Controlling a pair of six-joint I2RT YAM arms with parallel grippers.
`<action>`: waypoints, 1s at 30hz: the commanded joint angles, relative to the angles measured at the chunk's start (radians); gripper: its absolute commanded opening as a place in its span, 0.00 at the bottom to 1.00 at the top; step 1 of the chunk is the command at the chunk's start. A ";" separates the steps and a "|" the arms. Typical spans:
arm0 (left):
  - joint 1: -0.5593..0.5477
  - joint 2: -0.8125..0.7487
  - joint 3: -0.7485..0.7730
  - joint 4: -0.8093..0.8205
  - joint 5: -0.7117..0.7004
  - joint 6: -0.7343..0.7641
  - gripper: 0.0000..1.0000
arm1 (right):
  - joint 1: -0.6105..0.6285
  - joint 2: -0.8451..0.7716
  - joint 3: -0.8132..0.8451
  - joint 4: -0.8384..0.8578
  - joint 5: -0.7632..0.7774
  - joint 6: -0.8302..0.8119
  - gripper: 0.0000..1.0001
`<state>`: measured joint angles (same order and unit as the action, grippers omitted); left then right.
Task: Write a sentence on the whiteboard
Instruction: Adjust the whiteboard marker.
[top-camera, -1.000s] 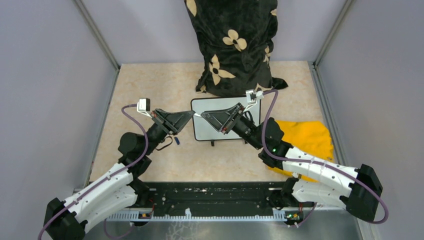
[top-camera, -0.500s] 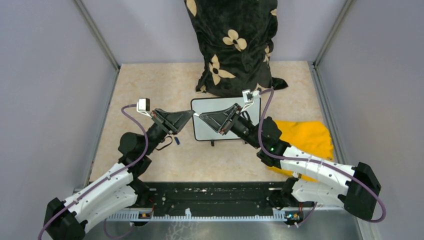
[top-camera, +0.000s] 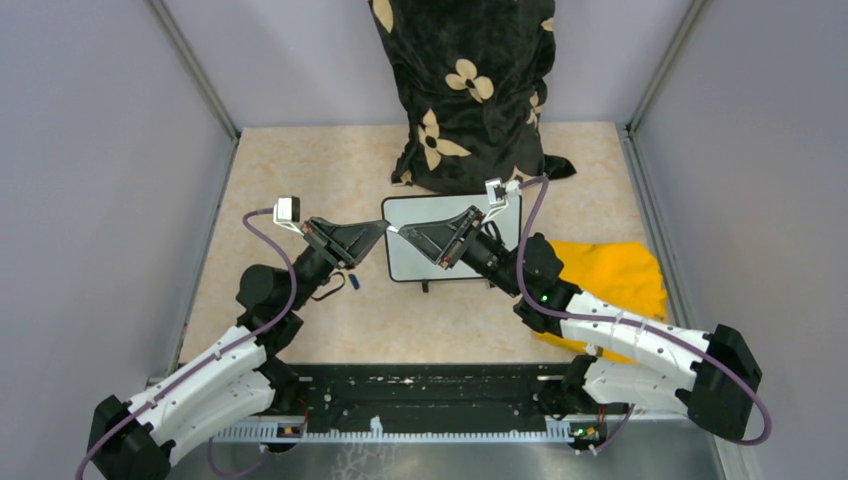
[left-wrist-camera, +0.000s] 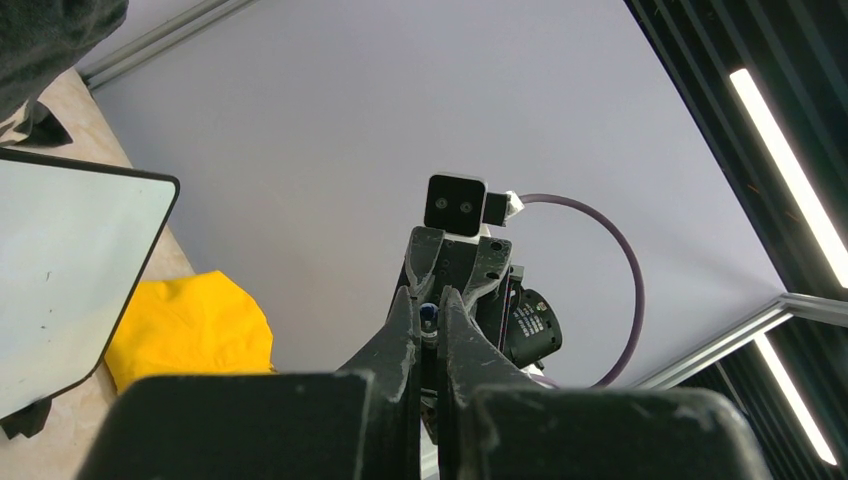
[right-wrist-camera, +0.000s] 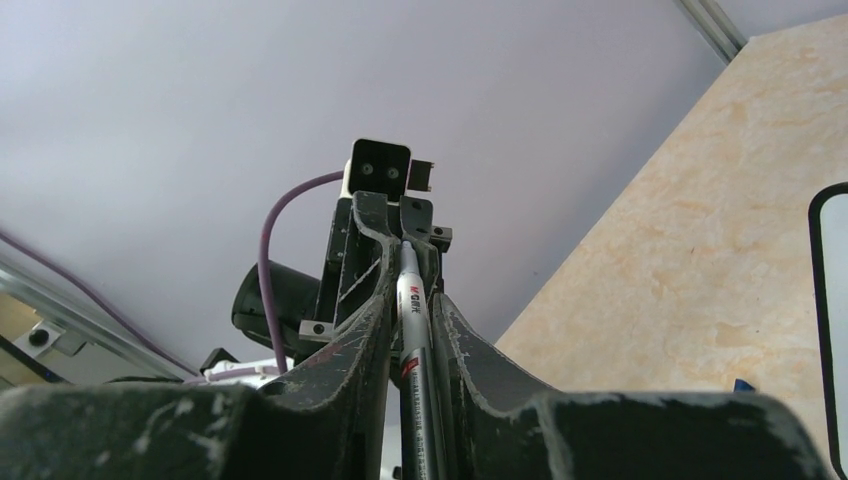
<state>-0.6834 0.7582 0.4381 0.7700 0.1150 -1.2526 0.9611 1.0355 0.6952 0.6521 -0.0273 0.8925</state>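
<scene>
The left arm (top-camera: 220, 375) and right arm (top-camera: 640, 340) are rising from the bottom corners of the top view and angling inward toward mid-frame. There the left gripper (top-camera: 384, 228) and right gripper (top-camera: 401, 232) are pointing at each other, nearly tip to tip. The left one is clamping fully closed, while the right is pinching a marker (right-wrist-camera: 410, 330).

From above, the right claw (top-camera: 402, 232) and its arm cover the middle and lower right of the whiteboard (top-camera: 412, 264), so what lies on that part cannot be told. The left wrist view cuts the board off at its left edge, and the right wrist view shows only a sliver of the frame.

The marker (right-wrist-camera: 411, 300) runs out of the bottom edge, its print too small to read. A small blue bit (left-wrist-camera: 429, 314) between the fingers of the left claw (left-wrist-camera: 428, 303) cannot be identified.

The yellow cloth (top-camera: 620, 275) lies partly under the right arm. The flowered cloth (top-camera: 470, 90) is cut by the top edge.
</scene>
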 joint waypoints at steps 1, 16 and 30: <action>-0.007 0.004 0.002 0.000 0.004 0.014 0.00 | -0.007 -0.013 0.031 0.073 -0.006 0.007 0.20; -0.007 -0.045 -0.005 -0.098 -0.012 0.055 0.54 | -0.008 -0.051 0.033 0.006 0.001 -0.036 0.00; -0.007 -0.218 0.183 -0.745 -0.188 0.633 0.91 | -0.008 -0.306 0.106 -0.701 0.314 -0.367 0.00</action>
<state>-0.6849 0.5247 0.4950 0.3115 -0.0162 -0.9318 0.9588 0.7761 0.7094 0.2424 0.1425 0.6804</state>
